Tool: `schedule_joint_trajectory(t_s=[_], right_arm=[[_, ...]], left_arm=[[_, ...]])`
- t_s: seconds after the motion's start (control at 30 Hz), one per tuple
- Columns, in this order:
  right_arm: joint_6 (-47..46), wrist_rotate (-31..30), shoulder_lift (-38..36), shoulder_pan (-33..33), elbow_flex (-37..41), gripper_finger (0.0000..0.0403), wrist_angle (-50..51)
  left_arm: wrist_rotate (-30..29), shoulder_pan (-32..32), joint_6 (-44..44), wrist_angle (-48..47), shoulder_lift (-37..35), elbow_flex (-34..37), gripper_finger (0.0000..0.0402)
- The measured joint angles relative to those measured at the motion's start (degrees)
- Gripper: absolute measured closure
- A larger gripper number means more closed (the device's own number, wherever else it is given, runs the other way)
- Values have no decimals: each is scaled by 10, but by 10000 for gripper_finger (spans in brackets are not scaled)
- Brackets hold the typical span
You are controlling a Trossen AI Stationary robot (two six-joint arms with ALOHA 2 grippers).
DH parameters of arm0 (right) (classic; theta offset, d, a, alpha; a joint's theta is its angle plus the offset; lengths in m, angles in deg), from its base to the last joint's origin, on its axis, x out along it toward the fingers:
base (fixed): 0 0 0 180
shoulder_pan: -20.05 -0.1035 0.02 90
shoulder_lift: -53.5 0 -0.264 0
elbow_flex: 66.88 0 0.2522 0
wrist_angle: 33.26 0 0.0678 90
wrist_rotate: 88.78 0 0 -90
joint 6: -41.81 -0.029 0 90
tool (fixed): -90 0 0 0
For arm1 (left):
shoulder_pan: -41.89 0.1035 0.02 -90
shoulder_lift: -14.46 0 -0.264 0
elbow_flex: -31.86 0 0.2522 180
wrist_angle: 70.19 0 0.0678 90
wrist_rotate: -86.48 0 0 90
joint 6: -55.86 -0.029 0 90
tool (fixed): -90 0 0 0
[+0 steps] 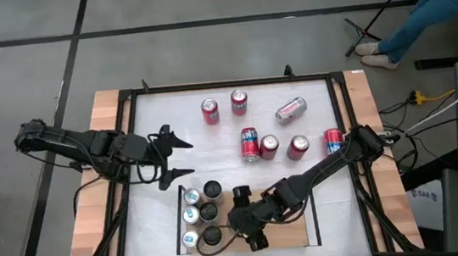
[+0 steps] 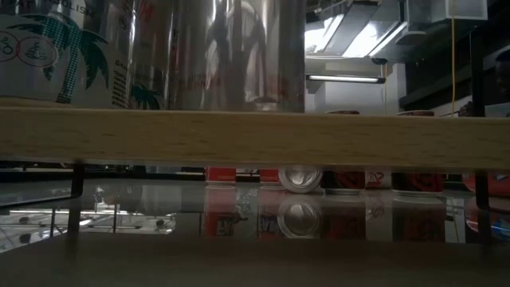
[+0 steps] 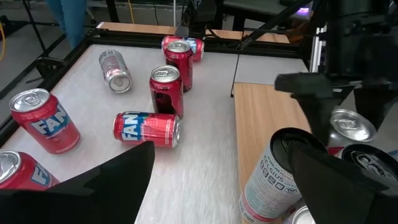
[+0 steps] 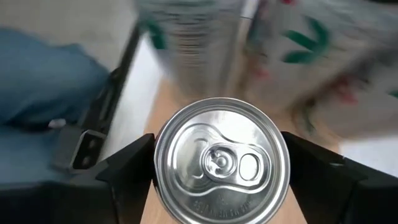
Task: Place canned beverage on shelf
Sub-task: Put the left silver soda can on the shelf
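Nearby, shelved cans (image 1: pixel 202 212) flank right tool (image 1: pixel 249 218).

White letters "FAN" are read on a lying red can (image 3: pixel 147 129) and on an upright red can (image 3: pixel 46 122); other print stays illegible.

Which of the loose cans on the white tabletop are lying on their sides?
Three: the silver can near the far right, the red can mid-table, and the red can by the right edge. The others stand upright.
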Motion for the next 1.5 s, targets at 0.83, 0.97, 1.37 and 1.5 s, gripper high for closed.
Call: schedule_joint_trajectory(t_s=[0.83,0.97,1.37,1.5], right_arm=[[200,133,2,19,2,100,-41],[200,138,3,26,3,100,-47],[200,140,3,29,3,100,-52],[200,137,3,29,3,100,-52]], left_arm=[[0,0,2,0,0,0,43],[0,0,2,0,0,0,43],[0,0,2,0,0,0,43],[0,0,2,0,0,0,43]])
